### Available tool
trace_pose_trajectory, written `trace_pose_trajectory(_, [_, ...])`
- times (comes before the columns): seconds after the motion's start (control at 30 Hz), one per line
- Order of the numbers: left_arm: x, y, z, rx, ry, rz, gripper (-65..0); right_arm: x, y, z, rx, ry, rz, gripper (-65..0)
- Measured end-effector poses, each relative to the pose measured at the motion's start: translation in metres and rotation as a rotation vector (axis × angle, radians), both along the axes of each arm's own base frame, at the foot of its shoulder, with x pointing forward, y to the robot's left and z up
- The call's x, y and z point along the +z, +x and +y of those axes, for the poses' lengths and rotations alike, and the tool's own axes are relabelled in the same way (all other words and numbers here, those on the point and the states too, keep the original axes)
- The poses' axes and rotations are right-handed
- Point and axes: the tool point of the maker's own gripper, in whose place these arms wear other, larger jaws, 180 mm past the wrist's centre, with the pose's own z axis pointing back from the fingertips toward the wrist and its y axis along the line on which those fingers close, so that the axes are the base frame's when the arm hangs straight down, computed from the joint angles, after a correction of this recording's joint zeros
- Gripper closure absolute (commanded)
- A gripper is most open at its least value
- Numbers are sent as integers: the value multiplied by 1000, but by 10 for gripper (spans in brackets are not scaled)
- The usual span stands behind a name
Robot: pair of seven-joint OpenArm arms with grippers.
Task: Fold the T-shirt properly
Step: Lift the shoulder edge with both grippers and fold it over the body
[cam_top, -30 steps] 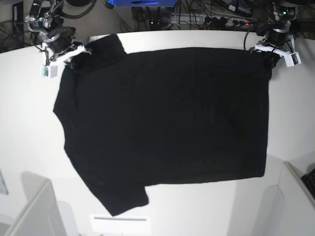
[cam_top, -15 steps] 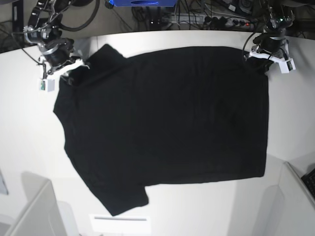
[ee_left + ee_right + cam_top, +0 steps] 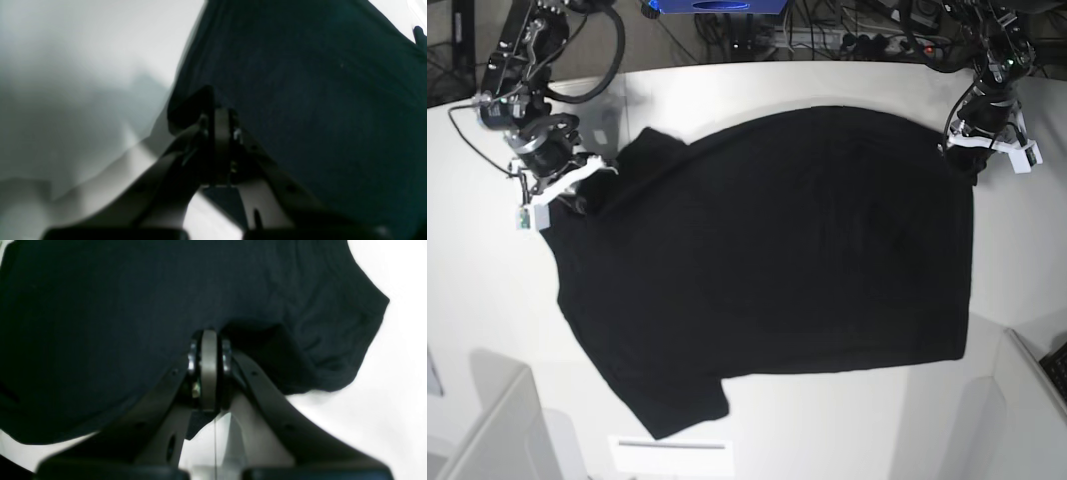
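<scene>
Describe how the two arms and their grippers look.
Both arms are black and jointed, with loose black cables. The left gripper and right gripper have black bodies, each with a white bracket and a small tag-like block. Close up, the fingers are dark and tapered, with pale pads.

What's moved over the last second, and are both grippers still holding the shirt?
Both grippers, still shut on the T-shirt, have carried its far edge toward the near side of the table. The right gripper brought the shoulder and sleeve end down, the left gripper the hem corner, so that edge now bows. The near hem and lower sleeve lie as before.
</scene>
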Motion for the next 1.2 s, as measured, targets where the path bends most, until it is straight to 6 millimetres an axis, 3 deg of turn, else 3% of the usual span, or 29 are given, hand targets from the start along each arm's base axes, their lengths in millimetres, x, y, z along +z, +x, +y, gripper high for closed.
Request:
trace_pose_trajectory(0.17, [4,8,1,2,2,-21,0,1,17,1,2,16,-6,0])
trace_pose_trajectory(0.53, [9,18,3,15,-1,-45,0,-15,39,-3,-7,47,34,0])
trace_pose_trajectory(0.67, [5,12,12,90,-10,-18,0,-13,48,-2,-8,59,24,0])
trace_pose_trajectory(0.83, [10,20,12,89,-13,-42,0,-18,57,-2,-13,74,37,0])
trace_pose_trajectory(1.2, [6,16,20,171,-29,-19,0,-19,81,-1,-22,109,34,0])
